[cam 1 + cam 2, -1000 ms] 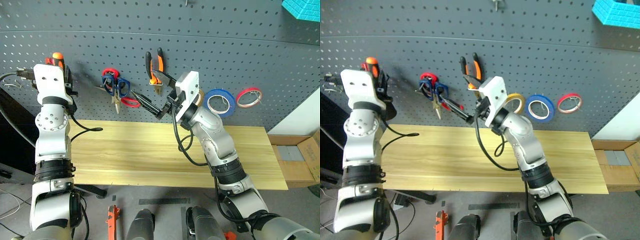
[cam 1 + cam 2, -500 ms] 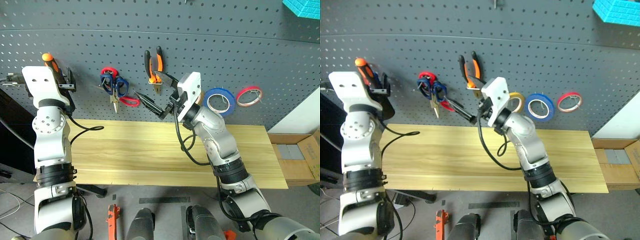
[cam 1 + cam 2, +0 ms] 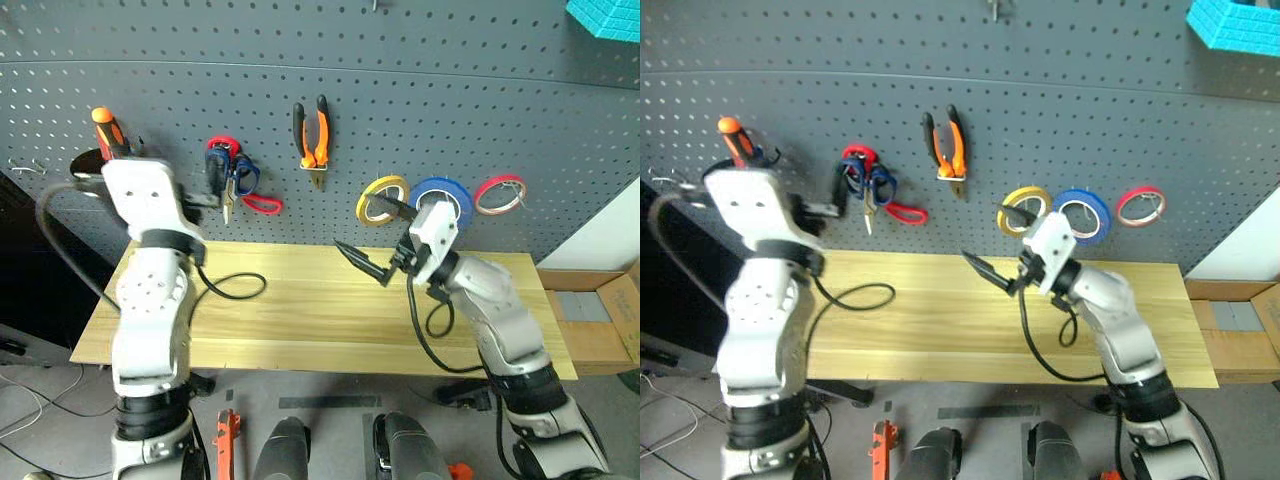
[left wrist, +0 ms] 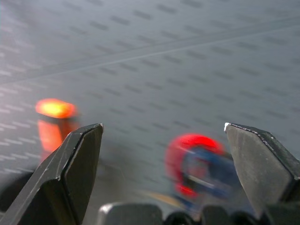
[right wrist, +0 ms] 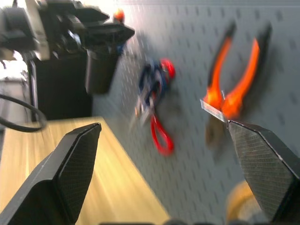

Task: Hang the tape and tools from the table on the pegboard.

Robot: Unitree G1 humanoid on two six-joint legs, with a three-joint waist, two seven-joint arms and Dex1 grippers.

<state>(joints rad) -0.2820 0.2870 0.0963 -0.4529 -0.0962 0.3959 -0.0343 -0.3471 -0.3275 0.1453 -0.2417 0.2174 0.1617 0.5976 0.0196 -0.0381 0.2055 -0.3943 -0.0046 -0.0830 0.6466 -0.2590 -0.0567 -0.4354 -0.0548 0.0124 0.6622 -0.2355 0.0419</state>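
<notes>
Everything's up on the pegboard (image 3: 480, 90) — screwdriver (image 3: 106, 130), scissors (image 3: 228, 178), pliers (image 3: 311, 135), yellow tape (image 3: 381, 197) — the wooden surface (image 3: 300, 320) lies bare, and left gripper (image 3: 203, 192) and right gripper (image 3: 372, 240) hover, jaws wide and empty, job seemingly done.

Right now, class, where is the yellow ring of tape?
In the left eye view, the yellow tape hangs on the pegboard right of centre, just left of the blue ring and lower right of the pliers, above the table.

Workshop: tool-hung pegboard (image 3: 450, 90) above a plank table (image 3: 300, 310).
</notes>
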